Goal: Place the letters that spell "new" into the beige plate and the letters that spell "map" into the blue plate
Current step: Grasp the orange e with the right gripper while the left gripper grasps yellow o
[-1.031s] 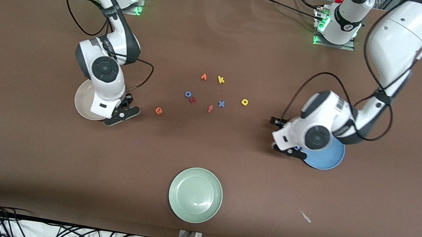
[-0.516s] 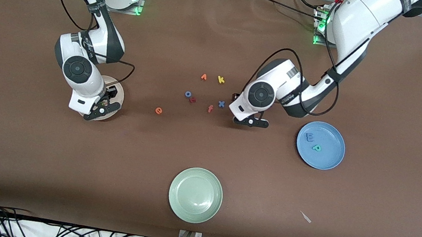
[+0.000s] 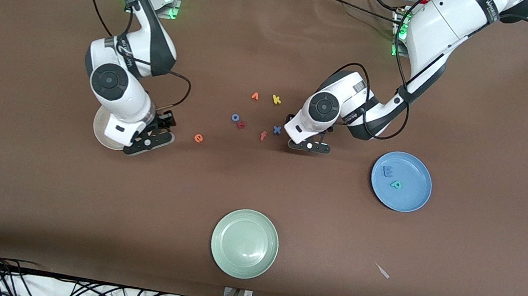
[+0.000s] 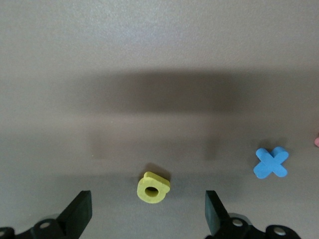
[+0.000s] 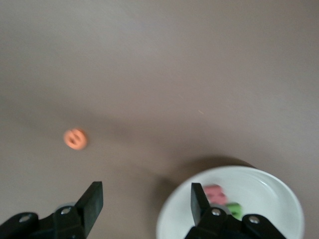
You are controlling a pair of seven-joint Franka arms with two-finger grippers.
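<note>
Two letters, the blue m [image 3: 387,171] and the teal p [image 3: 396,185], lie side by side in the blue plate [image 3: 414,200], which sits toward the left arm's end of the table. The left gripper [image 4: 148,213] hangs low over the yellow a [image 4: 152,187], its fingers spread wide with the letter between them and nothing held (the front view hides the a under the wrist). The blue x [image 3: 277,129] lies just beside that gripper, toward the loose cluster of letters in the middle of the table: an orange f [image 3: 263,135], a dark red letter [image 3: 241,124], a blue ring-shaped letter [image 3: 236,117], a yellow k [image 3: 276,99] and a small orange letter [image 3: 254,96].

The orange e [image 3: 199,138] lies alone on the cloth between that cluster and the beige plate [image 3: 101,131]. The right gripper [image 5: 145,200] hovers over the plate's edge on the side toward the e, fingers parted and empty. Its wrist view shows a pink-red letter [image 5: 215,192] and a green letter [image 5: 233,208] lying together in the beige plate, partly hidden by one finger [image 5: 199,201].

A pale green plate [image 3: 245,243] sits nearest the front camera, well apart from the other two plates.
</note>
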